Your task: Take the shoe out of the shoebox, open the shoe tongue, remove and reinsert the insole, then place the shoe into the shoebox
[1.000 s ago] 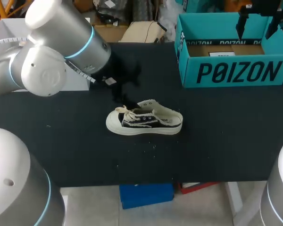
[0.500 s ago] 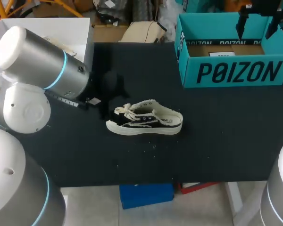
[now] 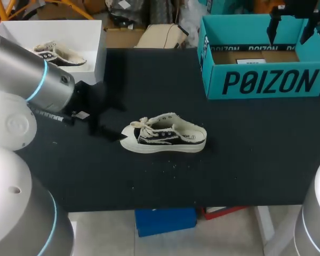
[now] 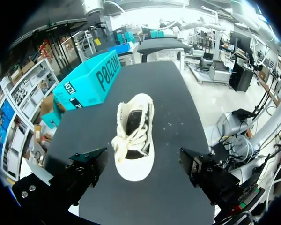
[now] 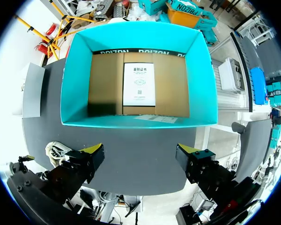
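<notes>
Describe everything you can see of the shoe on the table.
The shoe is a low-top sneaker: cream canvas, black side panels, white sole, cream laces tied loosely. It stands upright on the black table, toe pointing at the open left end effector, which flanks the toe without contact. Only the table touches it.

- Shoe (image 3: pixel 163 137): upright on its sole near the middle of the table (image 3: pixel 245 160), toe towards the left arm.
- Shoebox (image 3: pixel 264 80): on the table, behind and to the right of the shoe, well apart from it.
- Left end effector (image 4: pixel 141 164): just left of the shoe's toe, fingers spread, the shoe ahead between them and untouched.
- Right end effector (image 5: pixel 140 157): above the shoebox, behind and right of the shoe, fingers spread.
- Open bin (image 3: pixel 98 50): behind and left of the shoe, a second shoe (image 3: pixel 58 55) in it.
</notes>
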Robot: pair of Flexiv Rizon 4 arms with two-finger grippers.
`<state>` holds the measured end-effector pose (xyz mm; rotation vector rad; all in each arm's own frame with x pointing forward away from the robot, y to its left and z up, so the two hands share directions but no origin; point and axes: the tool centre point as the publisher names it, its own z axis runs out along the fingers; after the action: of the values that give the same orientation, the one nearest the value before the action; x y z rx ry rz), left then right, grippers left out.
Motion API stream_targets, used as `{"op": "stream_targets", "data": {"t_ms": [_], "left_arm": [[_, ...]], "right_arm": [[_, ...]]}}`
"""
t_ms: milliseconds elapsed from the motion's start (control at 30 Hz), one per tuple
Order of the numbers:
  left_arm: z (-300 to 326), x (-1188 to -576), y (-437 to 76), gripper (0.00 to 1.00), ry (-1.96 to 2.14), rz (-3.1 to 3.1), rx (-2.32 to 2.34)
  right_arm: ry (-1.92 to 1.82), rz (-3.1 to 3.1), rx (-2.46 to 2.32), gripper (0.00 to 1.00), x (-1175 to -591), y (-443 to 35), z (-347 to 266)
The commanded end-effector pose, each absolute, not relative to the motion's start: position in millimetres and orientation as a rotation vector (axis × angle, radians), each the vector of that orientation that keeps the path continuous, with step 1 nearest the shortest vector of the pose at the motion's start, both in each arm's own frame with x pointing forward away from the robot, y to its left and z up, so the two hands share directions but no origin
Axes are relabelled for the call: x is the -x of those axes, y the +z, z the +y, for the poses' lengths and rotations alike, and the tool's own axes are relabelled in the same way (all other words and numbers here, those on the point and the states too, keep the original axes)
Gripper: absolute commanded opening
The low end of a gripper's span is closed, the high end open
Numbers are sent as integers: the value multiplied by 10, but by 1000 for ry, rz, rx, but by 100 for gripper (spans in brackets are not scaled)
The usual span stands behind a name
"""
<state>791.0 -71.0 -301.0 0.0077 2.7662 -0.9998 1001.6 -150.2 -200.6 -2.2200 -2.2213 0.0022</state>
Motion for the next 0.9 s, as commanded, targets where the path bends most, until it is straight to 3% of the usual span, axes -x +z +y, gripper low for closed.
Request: {"op": "stream_targets", "data": {"t_ms": [33, 333, 467, 867, 900], "left_arm": [[-621, -7946, -3106, 100, -988, 2771, -34], [-563, -7994, -3154, 100, -1003, 2757, -26], [-563, -7994, -3154, 100, -1003, 2757, -26], [-563, -7994, -3154, 100, -1003, 2757, -26], [-563, -7994, -3154, 100, -1003, 2757, -26]], "right_arm": [[3, -2220, 2220, 100, -10015, -2004, -1501], [-5, -2340, 2174, 100, -9988, -1988, -1439], [-100, -2991, 1350, 100, -9652, -1893, -1186], [-100, -2991, 1350, 100, -9652, -1893, -1186], [-124, -3115, 1022, 100, -9520, -1849, -1007]]}}
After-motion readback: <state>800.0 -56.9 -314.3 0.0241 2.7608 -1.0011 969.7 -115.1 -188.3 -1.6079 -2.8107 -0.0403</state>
